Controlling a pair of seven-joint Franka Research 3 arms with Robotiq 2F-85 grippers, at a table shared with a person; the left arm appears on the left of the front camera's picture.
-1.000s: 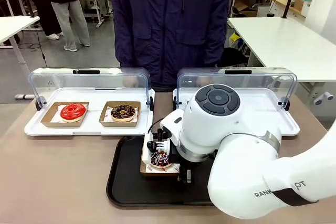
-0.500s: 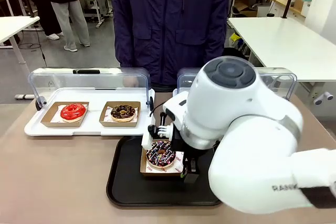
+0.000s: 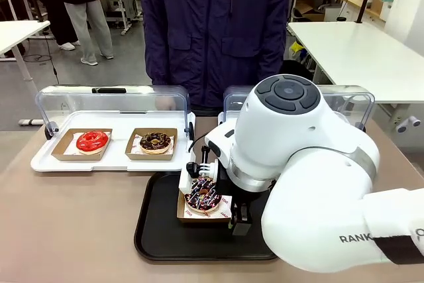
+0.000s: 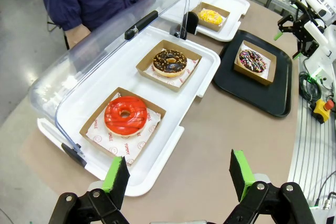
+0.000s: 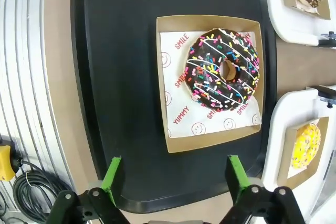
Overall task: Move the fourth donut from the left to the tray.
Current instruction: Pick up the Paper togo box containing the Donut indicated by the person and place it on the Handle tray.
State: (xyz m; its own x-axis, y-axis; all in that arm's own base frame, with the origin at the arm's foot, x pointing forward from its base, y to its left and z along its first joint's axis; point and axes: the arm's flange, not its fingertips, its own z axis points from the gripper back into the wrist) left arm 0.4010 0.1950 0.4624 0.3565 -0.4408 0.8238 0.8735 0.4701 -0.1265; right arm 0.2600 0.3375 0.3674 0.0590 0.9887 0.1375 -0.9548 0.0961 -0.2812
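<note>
Black tray [image 3: 156, 230] holds the sprinkle donut [image 3: 203, 196] in its holder, front view, right arm low over it. Left wrist: left pincer [image 4: 178, 174] open, empty, over the surface. Right wrist: right pincer [image 5: 171, 172] open, clear of the donut [image 5: 224, 68]; tilted retreat risks clipping the holder [image 5: 178, 137].

- The brown worktop [image 3: 73, 217] carries three things directly.
- The black tray [image 3: 159, 233] sits near the robot's edge, about mid-worktop.
- A white tray with a clear dome lid [image 3: 109, 160] lies behind it on the left.
- A second white lidded tray [image 3: 361, 154] lies on the right.
</note>
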